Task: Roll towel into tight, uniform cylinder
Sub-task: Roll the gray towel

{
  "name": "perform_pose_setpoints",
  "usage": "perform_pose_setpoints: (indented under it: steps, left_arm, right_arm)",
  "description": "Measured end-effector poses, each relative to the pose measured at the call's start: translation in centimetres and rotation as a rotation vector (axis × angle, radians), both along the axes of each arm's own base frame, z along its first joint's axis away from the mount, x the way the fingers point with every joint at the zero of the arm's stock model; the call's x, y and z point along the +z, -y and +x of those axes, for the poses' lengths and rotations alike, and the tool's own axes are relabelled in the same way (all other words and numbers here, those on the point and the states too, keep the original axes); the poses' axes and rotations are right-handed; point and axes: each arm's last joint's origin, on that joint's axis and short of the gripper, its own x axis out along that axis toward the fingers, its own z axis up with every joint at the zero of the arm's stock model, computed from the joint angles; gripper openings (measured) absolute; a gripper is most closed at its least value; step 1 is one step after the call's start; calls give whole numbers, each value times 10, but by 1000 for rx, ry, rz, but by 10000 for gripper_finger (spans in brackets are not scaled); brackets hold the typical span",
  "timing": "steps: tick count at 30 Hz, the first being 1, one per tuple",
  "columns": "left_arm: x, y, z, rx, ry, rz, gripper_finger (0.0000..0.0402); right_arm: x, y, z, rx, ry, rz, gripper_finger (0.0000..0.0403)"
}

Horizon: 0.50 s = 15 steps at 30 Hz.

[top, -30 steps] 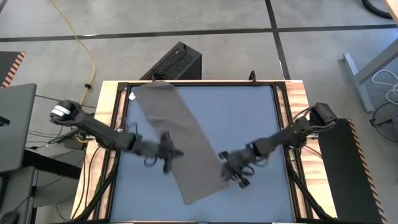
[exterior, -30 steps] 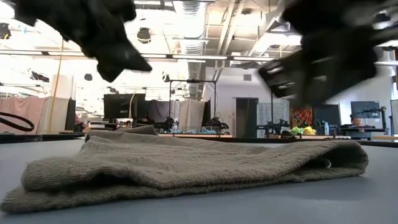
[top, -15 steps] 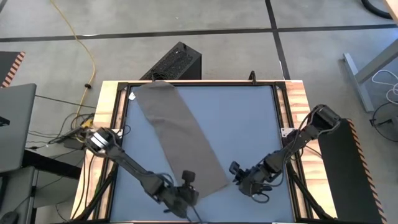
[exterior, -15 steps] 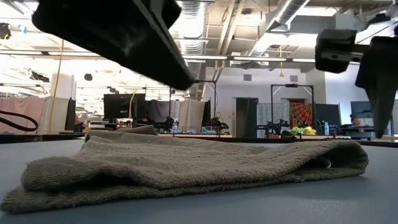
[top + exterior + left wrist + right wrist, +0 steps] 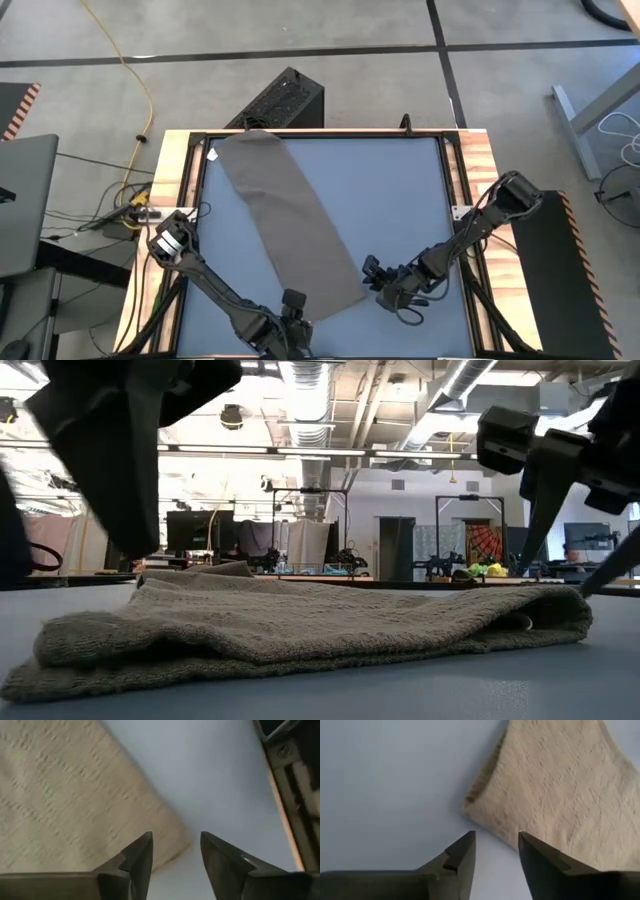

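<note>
I saw no container on the table (image 5: 400,200), only the towel (image 5: 290,225), which lay flat as a long folded strip running diagonally from the far left corner toward the near middle, its small white tag (image 5: 212,154) at the far end. The left gripper (image 5: 175,851) hung just above the towel's near end, beside its left near corner; its fingers (image 5: 139,857) stood apart with nothing between them, one over the cloth's edge and the other over bare mat. The right gripper (image 5: 496,851) hovered at the opposite near corner, also parted and empty, with the corner of the cloth just ahead of its tips. In the high view the left gripper (image 5: 290,318) sat at the table's near edge and the right gripper (image 5: 385,285) just to the right of the strip. The surface was a smooth blue-grey mat inside a dark frame with wooden side rails. From the low view I looked over the towel (image 5: 300,630) into a bright workshop with ceiling ducts, monitors and benches.
</note>
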Motion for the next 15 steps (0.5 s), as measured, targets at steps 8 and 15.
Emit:
perform_pose_setpoints:
  steps: [8, 15]
  left_arm:
    - [-32, 15, -2, 1, 0, 48, 170]
    - [-39, 12, -6, 25, -48, 87, 161]
  right_arm:
    - [-20, -13, 3, 10, 43, -67, 194]
    - [-23, -20, 1, -29, 56, -9, 154]
